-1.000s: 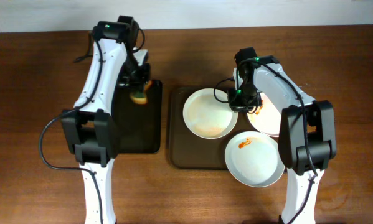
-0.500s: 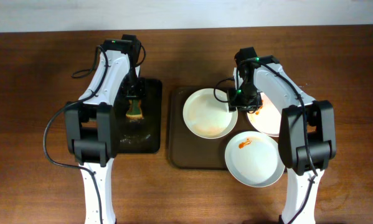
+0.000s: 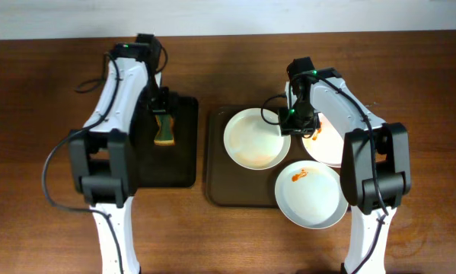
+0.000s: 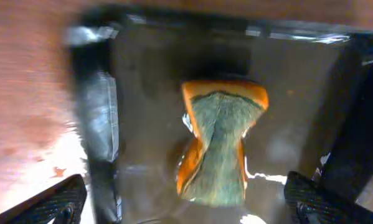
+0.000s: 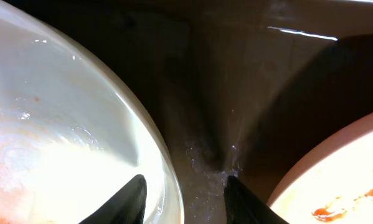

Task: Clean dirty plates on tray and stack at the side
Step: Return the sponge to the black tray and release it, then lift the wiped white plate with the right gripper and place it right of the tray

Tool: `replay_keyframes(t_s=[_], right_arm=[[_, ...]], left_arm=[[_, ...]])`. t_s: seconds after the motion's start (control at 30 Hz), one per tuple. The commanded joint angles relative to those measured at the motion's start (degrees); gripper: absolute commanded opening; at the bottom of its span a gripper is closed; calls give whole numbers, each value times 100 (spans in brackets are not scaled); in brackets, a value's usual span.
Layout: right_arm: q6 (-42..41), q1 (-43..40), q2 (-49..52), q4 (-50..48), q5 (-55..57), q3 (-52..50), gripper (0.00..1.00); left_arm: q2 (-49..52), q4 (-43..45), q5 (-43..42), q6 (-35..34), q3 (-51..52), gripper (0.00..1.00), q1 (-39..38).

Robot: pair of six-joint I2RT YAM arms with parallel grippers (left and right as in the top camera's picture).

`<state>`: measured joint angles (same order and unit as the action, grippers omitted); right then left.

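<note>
Three white plates sit on the dark brown tray (image 3: pixel 215 171). The left plate (image 3: pixel 250 141) looks nearly plain. A second plate (image 3: pixel 330 148) at the right carries an orange-red smear and is partly under my right arm. The front plate (image 3: pixel 311 196) has a smear too and overhangs the tray's corner. My right gripper (image 3: pixel 288 128) is open, its fingers straddling the left plate's (image 5: pixel 61 124) right rim. One finger is over the plate and the other over the tray (image 5: pixel 236 74). My left gripper (image 3: pixel 161 103) hangs wide open above an orange and green sponge (image 4: pixel 220 143).
The sponge (image 3: pixel 164 132) lies loose on a smaller black tray (image 3: pixel 174 164) left of the brown tray. Bare wooden table surrounds both trays. In the right wrist view the smeared plate's (image 5: pixel 342 180) edge lies close to my right finger.
My left gripper has let go of the sponge onto the black tray and opened wide. My right gripper has opened at the left plate's rim.
</note>
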<state>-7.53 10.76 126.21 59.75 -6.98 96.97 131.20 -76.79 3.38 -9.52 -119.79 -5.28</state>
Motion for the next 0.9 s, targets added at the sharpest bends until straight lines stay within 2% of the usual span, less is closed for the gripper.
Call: replay_keyframes(t_s=[0.0, 0.07, 0.13, 0.17, 0.2, 0.23, 0.27, 0.4, 0.43, 0.47, 0.5, 0.53, 0.57, 0.6, 0.67, 0.87], right_arm=[[-24, 15, 76, -2, -13, 59, 42], [-24, 28, 76, -74, -13, -7, 42], [-24, 68, 76, -149, -11, -42, 36], [-24, 109, 76, -155, -11, -44, 29], [-22, 153, 76, -153, -11, -44, 13], [-22, 168, 76, -155, -9, -44, 6], [-22, 181, 76, -157, -9, -44, 4], [-22, 186, 74, -151, -9, -31, 4], [-22, 186, 74, -151, -7, -31, 13], [-22, 188, 76, -144, -9, -31, 26], [-22, 199, 76, -127, -9, -33, 32], [-22, 205, 76, -111, -9, -33, 32], [-22, 210, 76, -111, -9, -33, 31], [-22, 214, 81, -133, -7, -42, 25], [-22, 214, 81, -149, -7, -44, 6], [125, 197, -151, 363, 26, 319, 4]], left_arm=[[-789, -35, -39, -11, -221, 100, 223], [-811, -33, -39, -11, -221, 100, 256], [-807, -33, -39, -11, -219, 100, 256], [-807, -33, -39, -11, -219, 100, 256], [-807, -33, -39, -9, -219, 100, 256], [-807, -33, -39, -11, -219, 100, 256], [-807, -33, -39, -11, -219, 100, 256], [-807, -33, -39, -11, -219, 100, 256], [-807, -33, -39, -11, -219, 100, 256], [-807, -33, -39, -9, -219, 100, 256], [-807, -33, -39, -9, -219, 100, 256], [-807, -33, -39, -11, -219, 100, 256], [-807, -33, -39, -11, -219, 100, 256], [-807, -33, -39, -11, -219, 100, 256], [-807, -33, -39, -9, -219, 100, 256], [-807, -33, -37, -11, -219, 100, 256]])
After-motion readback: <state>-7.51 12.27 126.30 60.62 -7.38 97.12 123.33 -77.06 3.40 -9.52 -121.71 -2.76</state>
